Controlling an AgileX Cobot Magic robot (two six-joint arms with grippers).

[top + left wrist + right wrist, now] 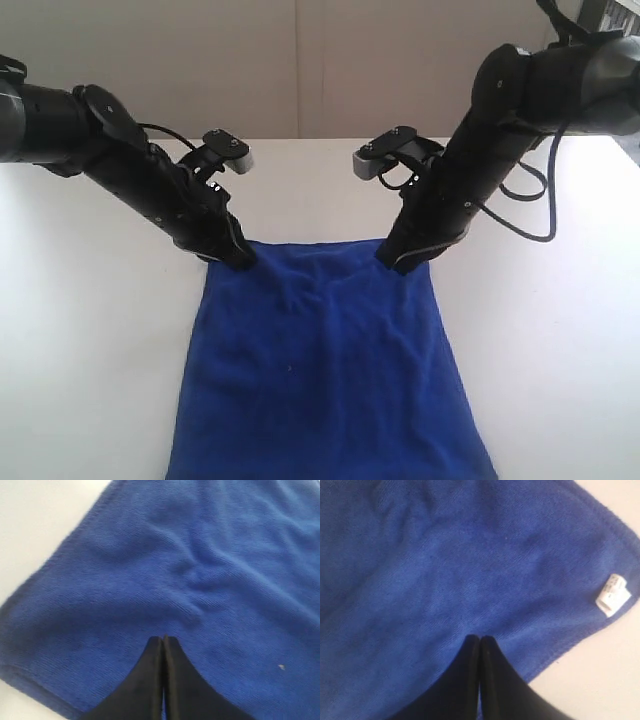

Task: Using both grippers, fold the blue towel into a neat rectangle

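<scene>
Lying spread on the white desk [90, 350], blue towel [325, 370], slightly wrinkled. Left end effector [238, 258] and right end effector [393, 262] at its two upper corners in the exterior view, jaws pressed together, tips well above cloth; pinch unclear. White tag [612, 595] by right corner.

White tabletop [90, 380] fills near + mid scene, evenly lit, brighter at far right. Behind it, far side: plain pale beige wall [200, 60] w/ one vertical seam [297, 70] approx centre.
</scene>
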